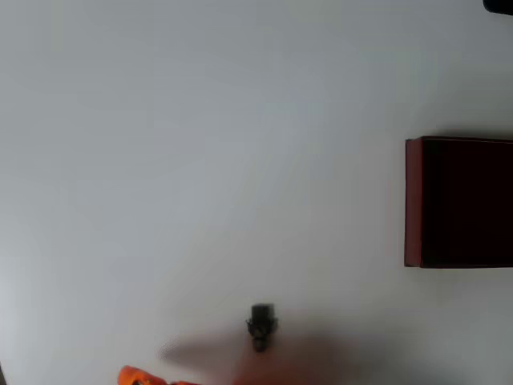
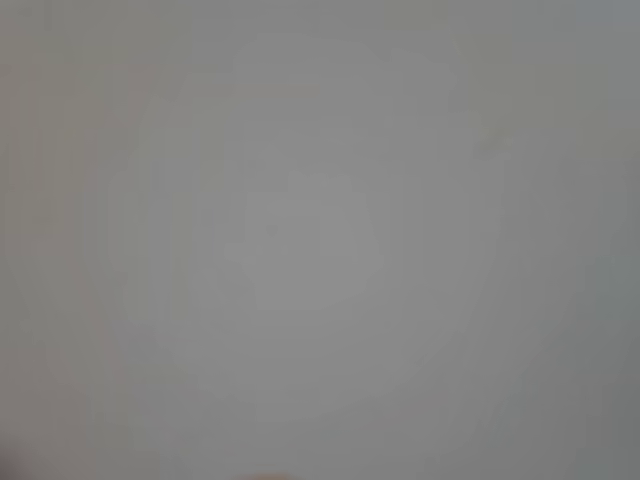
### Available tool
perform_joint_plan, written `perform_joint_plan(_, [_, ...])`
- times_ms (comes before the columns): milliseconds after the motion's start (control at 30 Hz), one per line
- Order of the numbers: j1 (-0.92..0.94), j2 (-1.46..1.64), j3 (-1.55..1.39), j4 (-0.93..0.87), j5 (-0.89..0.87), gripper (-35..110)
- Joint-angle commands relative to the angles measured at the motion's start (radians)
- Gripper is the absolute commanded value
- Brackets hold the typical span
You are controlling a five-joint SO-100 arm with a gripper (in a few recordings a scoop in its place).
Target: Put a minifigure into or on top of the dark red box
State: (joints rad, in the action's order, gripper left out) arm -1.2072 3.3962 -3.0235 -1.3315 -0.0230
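Note:
A tiny dark minifigure (image 1: 260,325) with a blocky top sits on the white table near the bottom middle of the overhead view. The dark red box (image 1: 414,202) with its almost black inside stands at the right edge, cut off by the frame. An orange part of my gripper (image 1: 138,377) pokes in at the bottom edge, left of the minifigure and apart from it; its fingers are out of the picture. The wrist view is a blurred grey-white surface.
The white table (image 1: 200,160) stretches bare between the minifigure and the box. A soft shadow (image 1: 240,357) lies under and beside the minifigure. A small dark object (image 1: 501,5) shows at the top right corner.

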Motion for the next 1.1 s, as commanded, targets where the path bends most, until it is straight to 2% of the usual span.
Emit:
perform_joint_plan(0, [0.008, 0.015, 0.005, -0.029, 0.012, 0])
perform_joint_plan(533, [0.048, 0.015, 0.005, -0.029, 0.0, 0])
perform_joint_plan(733, [0.189, 0.015, 0.0, -0.011, -0.149, 5])
perform_joint_plan(767, [0.219, 0.015, -0.011, 0.038, -0.201, 3])
perform_joint_plan(800, [0.232, 0.015, -0.031, 0.126, -0.357, 0])
perform_joint_plan(833, [0.244, 0.015, -0.041, 0.183, -0.357, 4])
perform_joint_plan(933, [0.407, 0.014, -0.026, 0.129, -0.692, 9])
perform_joint_plan(1067, [0.591, -0.028, 0.008, 0.06, -0.968, 16])
